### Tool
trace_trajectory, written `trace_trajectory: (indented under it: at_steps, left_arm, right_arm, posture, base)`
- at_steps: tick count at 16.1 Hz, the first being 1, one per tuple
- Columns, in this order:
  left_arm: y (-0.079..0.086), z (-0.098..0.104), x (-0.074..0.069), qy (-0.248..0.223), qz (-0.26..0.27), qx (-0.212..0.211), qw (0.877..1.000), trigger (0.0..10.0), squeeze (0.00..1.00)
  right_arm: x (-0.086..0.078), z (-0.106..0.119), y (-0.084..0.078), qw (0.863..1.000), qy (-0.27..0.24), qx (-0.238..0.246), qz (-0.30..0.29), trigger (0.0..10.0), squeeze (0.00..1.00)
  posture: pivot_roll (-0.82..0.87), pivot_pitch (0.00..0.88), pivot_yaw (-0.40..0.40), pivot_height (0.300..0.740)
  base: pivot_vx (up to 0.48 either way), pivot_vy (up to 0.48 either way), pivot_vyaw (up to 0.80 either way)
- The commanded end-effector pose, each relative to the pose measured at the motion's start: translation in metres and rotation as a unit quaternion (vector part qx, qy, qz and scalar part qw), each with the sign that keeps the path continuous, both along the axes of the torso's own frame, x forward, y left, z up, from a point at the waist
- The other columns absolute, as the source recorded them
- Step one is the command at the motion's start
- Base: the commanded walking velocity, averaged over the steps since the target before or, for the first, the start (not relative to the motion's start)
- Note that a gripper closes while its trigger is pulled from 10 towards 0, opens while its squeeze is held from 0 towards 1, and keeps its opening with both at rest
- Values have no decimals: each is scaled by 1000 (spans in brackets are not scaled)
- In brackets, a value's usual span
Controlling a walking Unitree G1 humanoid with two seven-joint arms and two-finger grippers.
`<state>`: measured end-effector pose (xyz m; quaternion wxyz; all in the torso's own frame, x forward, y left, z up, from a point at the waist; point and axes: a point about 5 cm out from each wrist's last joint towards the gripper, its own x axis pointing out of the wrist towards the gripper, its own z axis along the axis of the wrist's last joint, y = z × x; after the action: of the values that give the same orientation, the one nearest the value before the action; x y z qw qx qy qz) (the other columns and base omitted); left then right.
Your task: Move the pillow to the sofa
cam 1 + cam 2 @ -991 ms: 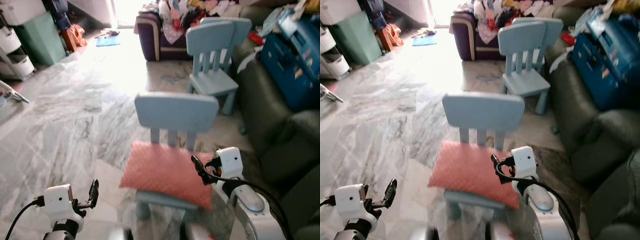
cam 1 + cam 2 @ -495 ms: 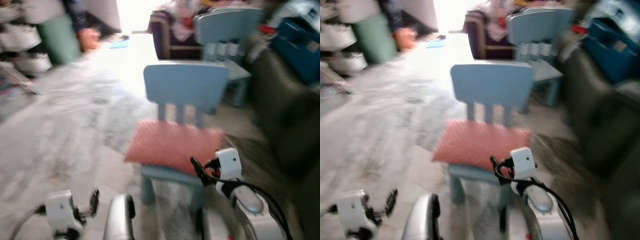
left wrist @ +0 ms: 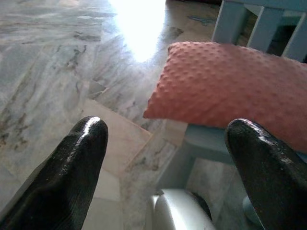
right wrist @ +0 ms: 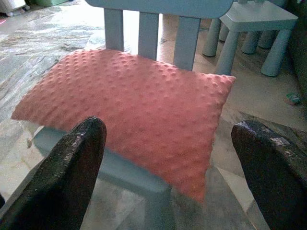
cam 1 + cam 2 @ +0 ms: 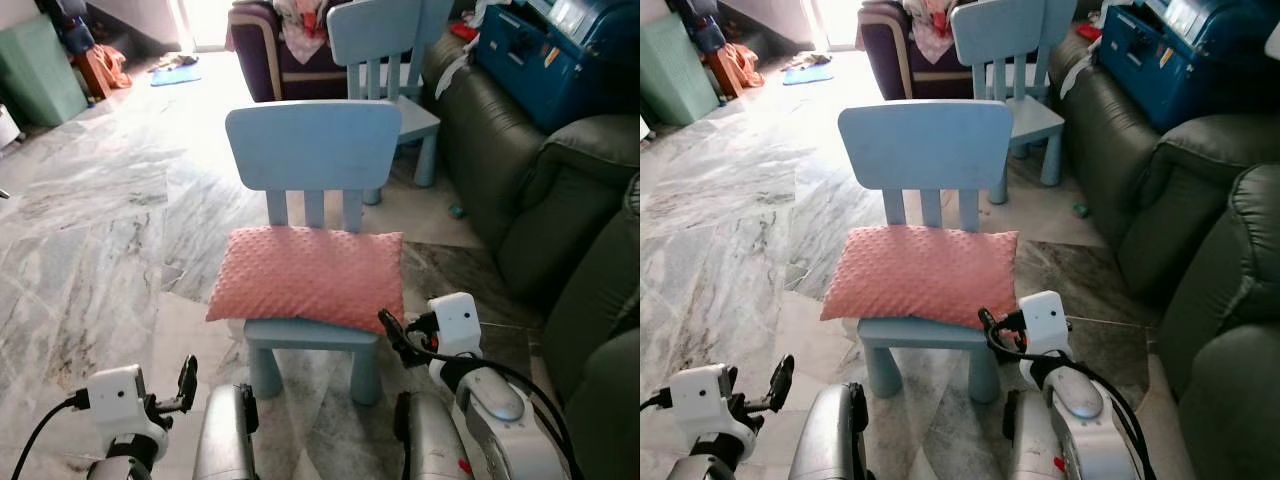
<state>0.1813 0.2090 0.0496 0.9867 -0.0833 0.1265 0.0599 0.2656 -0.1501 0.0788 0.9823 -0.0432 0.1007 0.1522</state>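
Pink pillow [image 5: 308, 276] flat on blue chair [image 5: 314, 160] seat, likely soft, light, best pinched at near edge; left end effector [image 3: 163, 158] and right end effector [image 4: 168, 158] both wide open, empty.

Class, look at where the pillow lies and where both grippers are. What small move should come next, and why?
Probably reach both grippers forward to the pillow's two ends. The pink pillow lies flat on the blue chair, untouched; the left gripper and right gripper hang open short of it, and the sofa waits to the right.
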Motion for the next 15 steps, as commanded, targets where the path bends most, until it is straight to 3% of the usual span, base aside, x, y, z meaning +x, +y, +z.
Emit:
trace_trajectory:
  at_steps: [1,4,11,13,15]
  left_arm:
    - [8,1,2,3,11,4,1000,10000,0]
    - [11,3,5,0,12,8,1000,10000,0]
    - [11,2,5,1,5,14,1000,10000,0]
    - [21,4,12,1,12,33,999,10000,0]
    - [40,11,28,-8,38,40,998,10000,0]
  right_arm:
    - [5,5,2,1000,-11,3,-2,10000,0]
    - [5,5,3,1000,-11,1,1,10000,0]
    - [2,3,4,1000,-9,1,3,10000,0]
    - [3,4,4,1000,-10,2,5,10000,0]
    - [14,11,4,1000,-24,1,7,10000,0]
  posture:
    - [-122,97,61,530]
    - [-123,99,61,521]
    - [-122,111,61,432]
    - [-123,112,59,407]
    - [-127,118,60,407]
  base:
    - [0,0,0]
    - [0,0,0]
    - [0,0,0]
    - [0,0,0]
    - [0,0,0]
